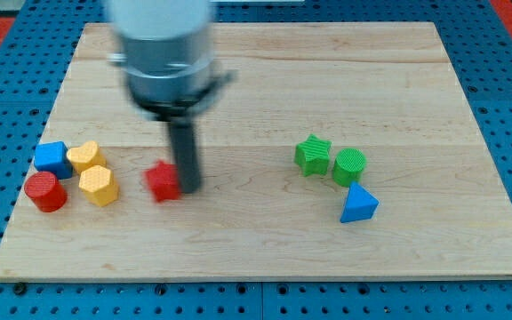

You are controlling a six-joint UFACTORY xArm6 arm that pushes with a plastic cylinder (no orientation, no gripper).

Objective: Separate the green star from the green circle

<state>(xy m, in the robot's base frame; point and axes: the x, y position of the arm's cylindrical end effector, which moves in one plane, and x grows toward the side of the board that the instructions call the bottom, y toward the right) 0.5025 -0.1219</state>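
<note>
Green star (pixel 312 155) at view's right of table (pixel 256 71), touching green circle (pixel 348 166) on its right; blue triangle (pixel 358 204) just below circle. My tip (pixel 189 188) well apart to view's left, just beside red block (pixel 162 181). Star lies rightward from tip, slightly higher in view. Tool is plain rod: nothing to clench, holds nothing. No containers. Far left cluster: blue block (pixel 52 158), two yellow blocks (pixel 84 156) (pixel 98 185), red cylinder (pixel 44 191).
</note>
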